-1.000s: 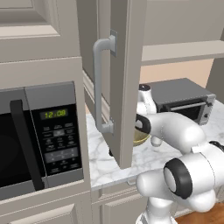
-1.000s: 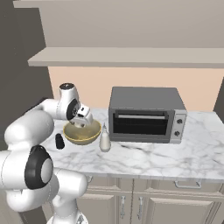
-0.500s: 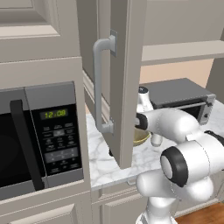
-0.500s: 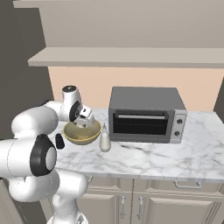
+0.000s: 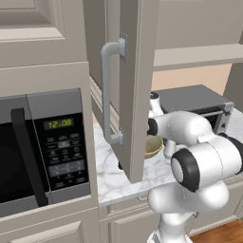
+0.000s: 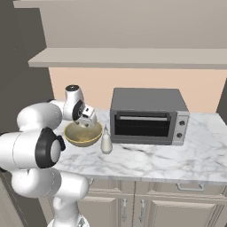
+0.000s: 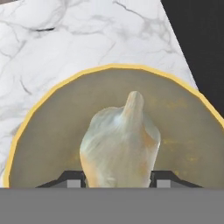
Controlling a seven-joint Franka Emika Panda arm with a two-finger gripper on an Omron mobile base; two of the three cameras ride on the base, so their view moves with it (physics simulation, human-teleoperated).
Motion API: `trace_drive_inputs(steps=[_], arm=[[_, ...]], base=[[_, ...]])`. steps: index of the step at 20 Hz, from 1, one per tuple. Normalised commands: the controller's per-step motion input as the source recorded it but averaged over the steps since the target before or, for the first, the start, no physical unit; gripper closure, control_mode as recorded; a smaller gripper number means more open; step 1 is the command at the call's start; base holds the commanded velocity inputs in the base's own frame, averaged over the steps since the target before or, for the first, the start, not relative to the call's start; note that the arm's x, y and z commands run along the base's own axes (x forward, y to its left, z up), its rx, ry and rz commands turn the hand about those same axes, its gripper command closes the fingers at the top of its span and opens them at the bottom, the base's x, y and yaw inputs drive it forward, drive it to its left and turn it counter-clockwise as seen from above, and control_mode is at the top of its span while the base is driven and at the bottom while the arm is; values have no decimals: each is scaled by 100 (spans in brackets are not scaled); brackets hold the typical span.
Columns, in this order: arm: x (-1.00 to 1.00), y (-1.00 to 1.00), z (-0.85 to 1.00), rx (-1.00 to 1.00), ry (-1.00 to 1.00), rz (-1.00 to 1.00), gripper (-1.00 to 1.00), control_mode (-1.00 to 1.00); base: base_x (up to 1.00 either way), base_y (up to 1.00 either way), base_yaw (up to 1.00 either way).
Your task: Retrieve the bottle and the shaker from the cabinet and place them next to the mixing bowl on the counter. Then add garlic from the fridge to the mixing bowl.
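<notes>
Now poised over the mixing bowl, with the tool clamped on the garlic bulb, pointed tip toward 12 o'clock in the hand view and the golden rim curving round it from 9 through 12 to 3. Compared with a second ago, swung slightly further in over the bowl in the right base view, elbow rolled forward, grip no looser. Seen from the right base, tool just above the bowl's 12 o'clock edge. Bottle standing on the worktop just beside the bowl at its 3 o'clock, in front of the toaster oven. Shaker hidden behind the arm, so placement unconfirmed here. Cabinet door hanging open beside the microwave in the left base view. Probably the last step: garlic brought above the bowl, not yet released; opening the tool should drop it inside.
</notes>
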Motion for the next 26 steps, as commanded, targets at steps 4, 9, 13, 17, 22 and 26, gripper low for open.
trace_drive_inputs(steps=[4,9,13,17,22,26], arm=[[0,0,-27,0,0,0,100,-100],[0,0,-33,0,0,0,100,-100],[-1,0,-24,0,0,0,100,-100],[0,0,-8,0,0,0,100,-100],[0,0,0,0,0,0,-100,-100],[0,0,0,0,0,0,-100,-100]], base=[[0,0,0],[0,0,0],[0,0,0],[0,0,0],[0,0,0],[0,0,0]])
